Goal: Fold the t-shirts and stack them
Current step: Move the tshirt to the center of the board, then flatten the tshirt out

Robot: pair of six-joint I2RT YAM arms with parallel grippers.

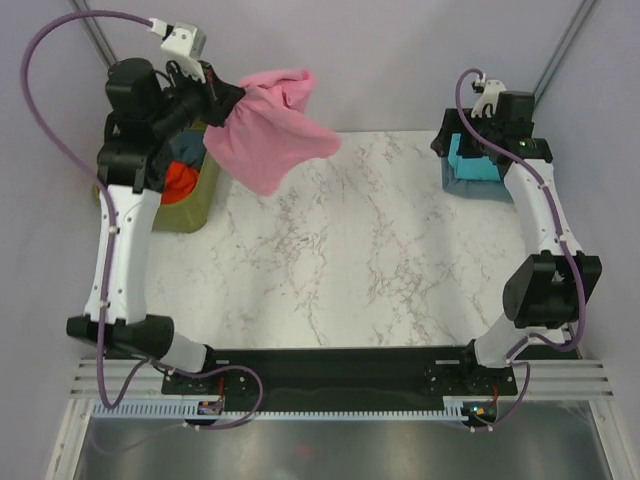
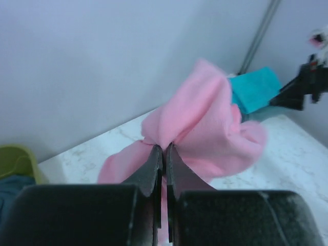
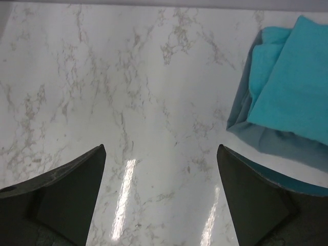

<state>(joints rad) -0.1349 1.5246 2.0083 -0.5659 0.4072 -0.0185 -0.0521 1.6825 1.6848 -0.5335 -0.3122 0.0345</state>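
Top external: L arm reared up over the far-left corner, elbow high, forearm pointing right. Left pincer (image 1: 236,100) clamped on a bunched part of the pink t-shirt (image 1: 272,128), which hangs clear above the surface (image 1: 380,270), just beside the green tub (image 1: 203,195). Orange t-shirt (image 1: 178,180) lies in the tub. R arm stretched to the far-right corner, wrist over the turquoise t-shirt (image 1: 468,158), folded atop the slate-blue t-shirt (image 1: 478,188).

Left wrist: jaws pressed together w/ pink cloth pinched between, fabric ballooning past the tips. Grip detail not legible from top.

Right wrist: right pincer (image 3: 160,147) spread wide, nothing in it, over bare marble just left of the stack. Top view doesn't resolve its fingers.
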